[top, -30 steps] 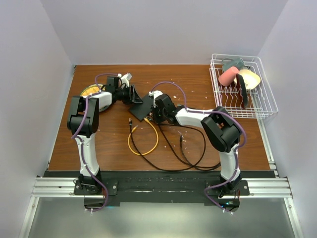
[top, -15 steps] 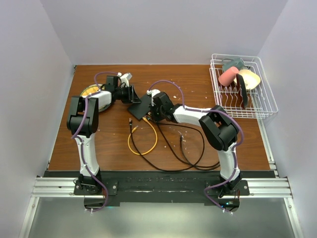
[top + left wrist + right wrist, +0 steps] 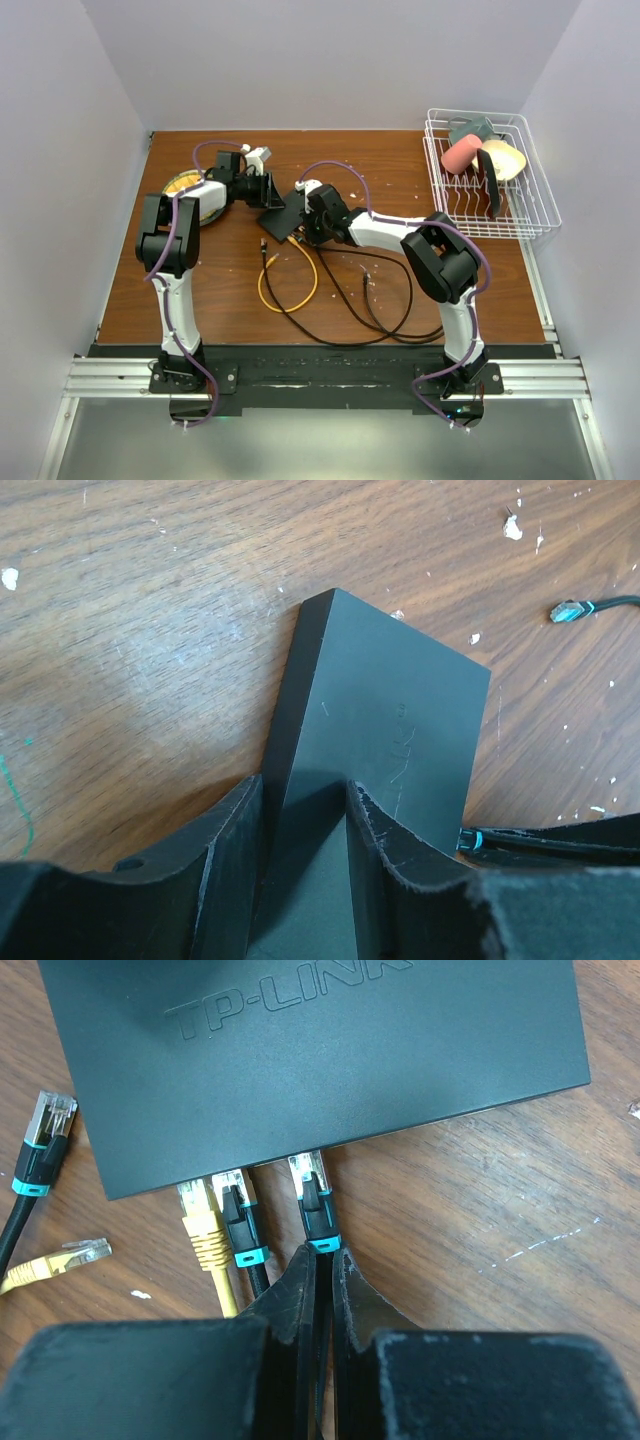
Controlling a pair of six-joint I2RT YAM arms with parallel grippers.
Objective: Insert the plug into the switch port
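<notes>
The left gripper (image 3: 305,792) has its jaws partway apart, clamped across one end of the black switch (image 3: 385,710). The right gripper (image 3: 322,1257) is pinched almost shut on the tail of the plug (image 3: 313,1198). The plug points straight ahead of the fingertips, its tip at the switch port (image 3: 304,1158).

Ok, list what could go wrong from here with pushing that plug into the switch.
1. The right gripper grips the plug only at its rear, so a push may tilt it instead of seating it.
2. The left gripper clamps just one end of the switch. The box could pivot away under the push.
3. The neighbouring black plug sits close, and the right gripper might knock it.
</notes>
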